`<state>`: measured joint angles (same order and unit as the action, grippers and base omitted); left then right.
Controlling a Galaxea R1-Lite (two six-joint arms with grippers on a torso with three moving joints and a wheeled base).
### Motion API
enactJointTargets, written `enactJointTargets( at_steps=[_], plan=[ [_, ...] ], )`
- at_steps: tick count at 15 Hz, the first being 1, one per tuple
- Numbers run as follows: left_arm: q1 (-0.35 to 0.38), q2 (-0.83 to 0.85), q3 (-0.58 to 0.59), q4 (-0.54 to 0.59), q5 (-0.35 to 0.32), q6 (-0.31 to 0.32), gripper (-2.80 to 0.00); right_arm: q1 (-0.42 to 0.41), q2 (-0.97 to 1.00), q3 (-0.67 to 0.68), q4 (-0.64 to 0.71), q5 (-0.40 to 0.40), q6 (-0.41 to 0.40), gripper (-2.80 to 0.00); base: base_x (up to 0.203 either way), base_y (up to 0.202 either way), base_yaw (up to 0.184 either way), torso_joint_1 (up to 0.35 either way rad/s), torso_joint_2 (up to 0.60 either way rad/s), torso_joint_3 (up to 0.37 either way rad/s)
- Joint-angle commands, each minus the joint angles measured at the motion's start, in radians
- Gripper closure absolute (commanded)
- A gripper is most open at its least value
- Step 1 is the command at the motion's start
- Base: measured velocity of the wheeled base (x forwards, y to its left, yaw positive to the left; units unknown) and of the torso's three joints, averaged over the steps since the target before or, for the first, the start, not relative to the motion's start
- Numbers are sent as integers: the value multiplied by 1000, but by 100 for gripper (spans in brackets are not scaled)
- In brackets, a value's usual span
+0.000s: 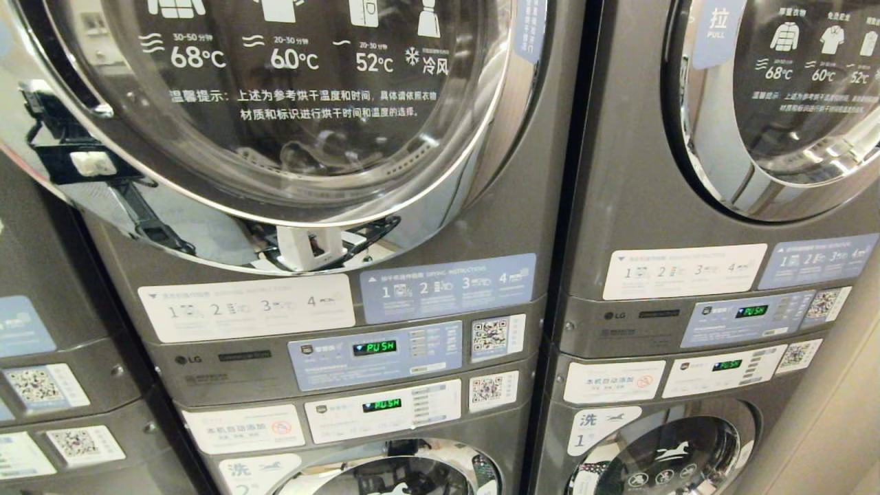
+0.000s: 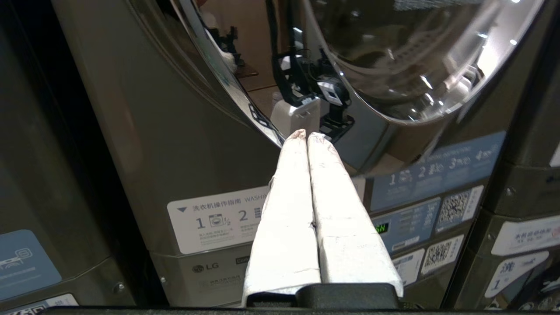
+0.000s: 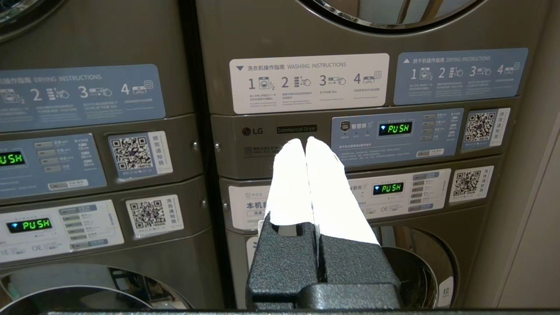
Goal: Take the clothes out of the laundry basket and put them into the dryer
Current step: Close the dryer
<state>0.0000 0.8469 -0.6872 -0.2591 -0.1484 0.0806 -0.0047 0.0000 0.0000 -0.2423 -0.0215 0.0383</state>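
Fingertips pressed together, the left hand (image 2: 306,136) holds nothing and points at the chrome rim of the dryer (image 1: 289,130) door, which is ajar; its drum looks empty through the glass. The right hand (image 3: 305,144), likewise pinched shut and empty, faces the neighbouring stack's panel (image 3: 280,130) marked "LG Commercial Dryer". Green displays (image 1: 375,347) read "PUSH". No clothes or basket show.

Grey dryer (image 1: 330,227), round chrome-rimmed glass door ajar.
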Motion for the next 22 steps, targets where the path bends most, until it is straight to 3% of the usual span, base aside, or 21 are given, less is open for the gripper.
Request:
enactJointTargets(
  at_steps=[1, 5, 14, 22],
  plan=[
    [-1, 136, -65, -1, 16, -15, 0, 0, 0, 40, -2, 0, 0, 0, 0, 0, 0, 0, 0, 0],
    [-3, 304, -176, -9, 52, -83, 0, 0, 0, 40, -2, 0, 0, 0, 0, 0, 0, 0, 0, 0],
    [-23, 505, -321, -38, 66, -87, 0, 0, 0, 40, -2, 0, 0, 0, 0, 0, 0, 0, 0, 0],
    [-43, 685, -375, -390, 288, -47, 0, 0, 0, 40, -2, 0, 0, 0, 0, 0, 0, 0, 0, 0]
  ],
)
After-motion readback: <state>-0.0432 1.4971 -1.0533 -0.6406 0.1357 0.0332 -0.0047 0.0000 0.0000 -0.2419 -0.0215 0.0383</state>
